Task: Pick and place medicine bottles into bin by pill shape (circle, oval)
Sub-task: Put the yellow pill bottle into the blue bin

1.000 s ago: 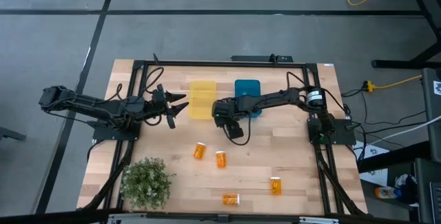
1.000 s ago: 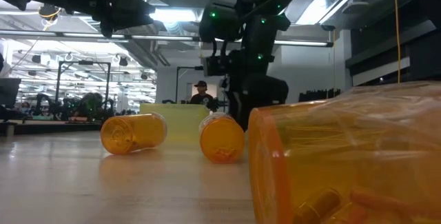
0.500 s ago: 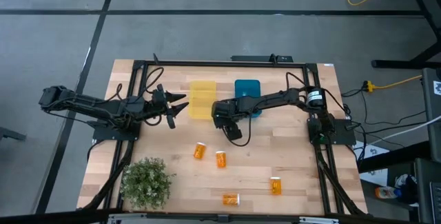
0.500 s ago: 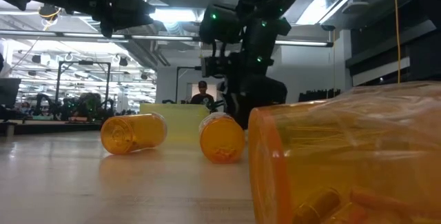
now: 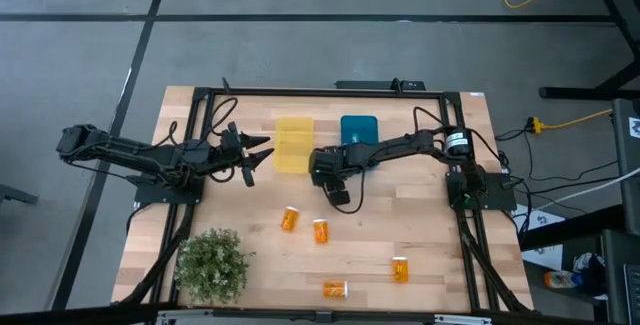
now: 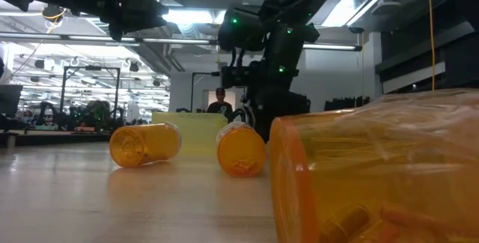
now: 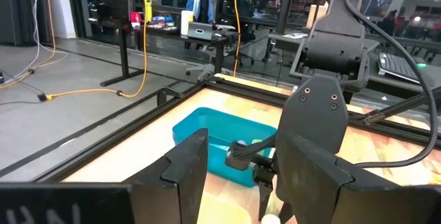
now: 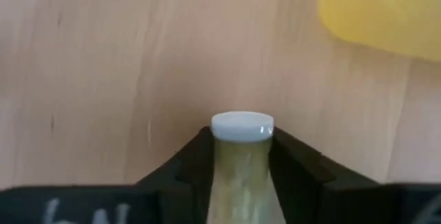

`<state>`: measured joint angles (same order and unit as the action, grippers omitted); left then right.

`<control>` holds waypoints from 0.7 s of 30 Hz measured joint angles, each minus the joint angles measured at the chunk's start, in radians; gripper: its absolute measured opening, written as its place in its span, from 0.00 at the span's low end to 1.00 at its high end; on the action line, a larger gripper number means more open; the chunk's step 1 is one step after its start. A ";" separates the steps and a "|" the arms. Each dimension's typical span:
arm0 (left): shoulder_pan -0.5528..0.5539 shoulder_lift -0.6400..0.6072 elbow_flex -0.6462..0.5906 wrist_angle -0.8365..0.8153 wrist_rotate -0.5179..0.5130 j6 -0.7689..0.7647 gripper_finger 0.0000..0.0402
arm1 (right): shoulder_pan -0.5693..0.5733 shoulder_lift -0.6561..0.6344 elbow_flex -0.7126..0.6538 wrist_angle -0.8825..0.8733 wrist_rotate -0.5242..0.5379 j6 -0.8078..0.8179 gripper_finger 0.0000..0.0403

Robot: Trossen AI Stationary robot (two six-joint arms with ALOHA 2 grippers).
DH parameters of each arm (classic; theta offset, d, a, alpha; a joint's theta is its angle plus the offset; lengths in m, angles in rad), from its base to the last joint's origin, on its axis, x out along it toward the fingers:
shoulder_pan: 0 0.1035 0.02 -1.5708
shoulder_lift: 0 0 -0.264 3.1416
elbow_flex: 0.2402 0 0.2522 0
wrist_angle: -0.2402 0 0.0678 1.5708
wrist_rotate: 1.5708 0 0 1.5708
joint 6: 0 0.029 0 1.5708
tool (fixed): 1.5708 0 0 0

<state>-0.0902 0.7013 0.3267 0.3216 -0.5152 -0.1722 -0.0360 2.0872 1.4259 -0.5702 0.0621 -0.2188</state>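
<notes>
1. Four orange bottles point(image 5: 320, 230) lie on the worktop point(image 5: 430, 225)'s near half.
2. Right end effector point(image 5: 338, 194) clenches a pale-capped bottle point(image 8: 241, 151) above the worktop, slightly shifted from before.
3. Left end effector point(image 5: 258, 153), released, waits beside the yellow bin point(image 5: 294, 144); blue bin point(image 5: 359, 130) adjacent.

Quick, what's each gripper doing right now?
Left gripper: open, empty, beside the yellow bin.
Right gripper: closed on a medicine bottle.
</notes>
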 joint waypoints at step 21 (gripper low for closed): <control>0.000 0.000 0.000 0.000 0.000 0.000 0.41 | -0.222 -0.375 0.105 -0.261 0.129 0.309 0.26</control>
<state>-0.0902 0.7010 0.3271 0.3215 -0.5152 -0.1722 -0.2584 1.7126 1.5307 -0.8315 0.1906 0.0906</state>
